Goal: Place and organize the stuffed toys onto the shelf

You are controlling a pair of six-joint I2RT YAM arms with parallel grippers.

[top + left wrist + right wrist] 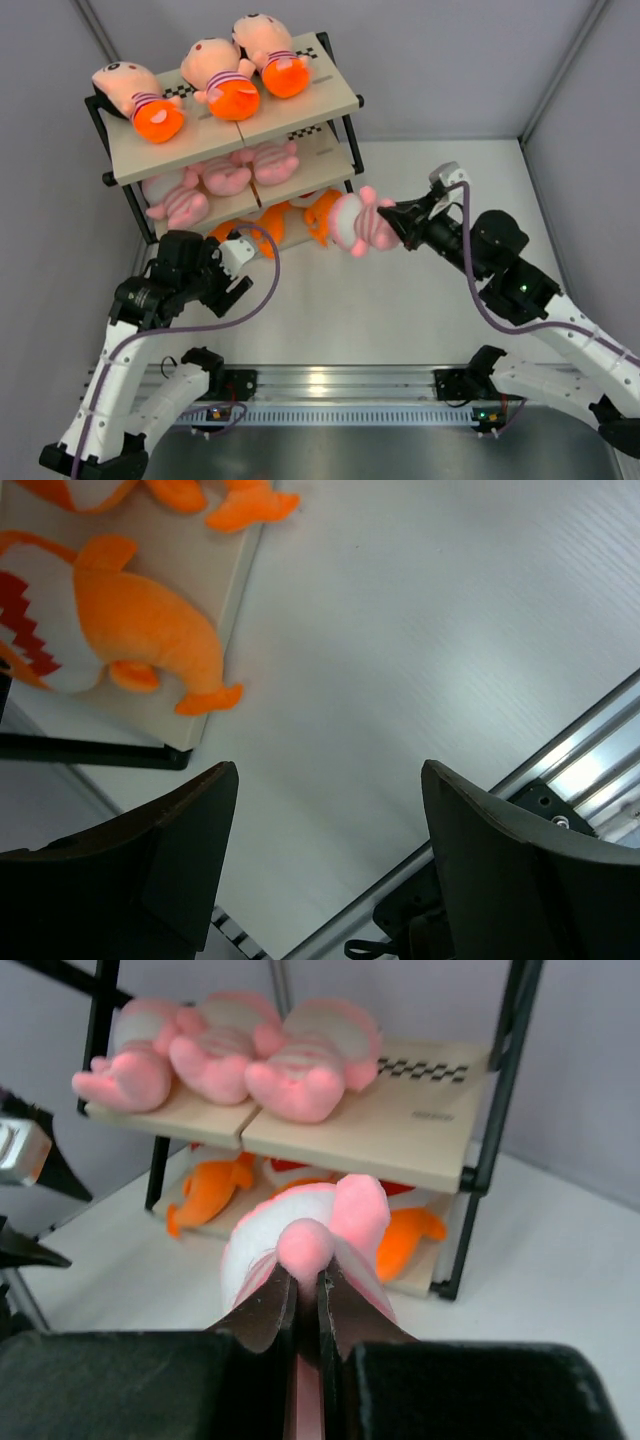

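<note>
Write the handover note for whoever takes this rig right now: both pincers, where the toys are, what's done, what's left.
Left pincer: open, empty, low by a front corner of the bottom tier.
Right pincer: shut on a pink striped toy, held in the air in front of the shelf, toward its right side.
Done: three dolls on the top tier, three pink animals on the middle tier, orange fish on the bottom tier.
Left: likely set the held toy on the bare right end of the middle tier, then release.
</note>
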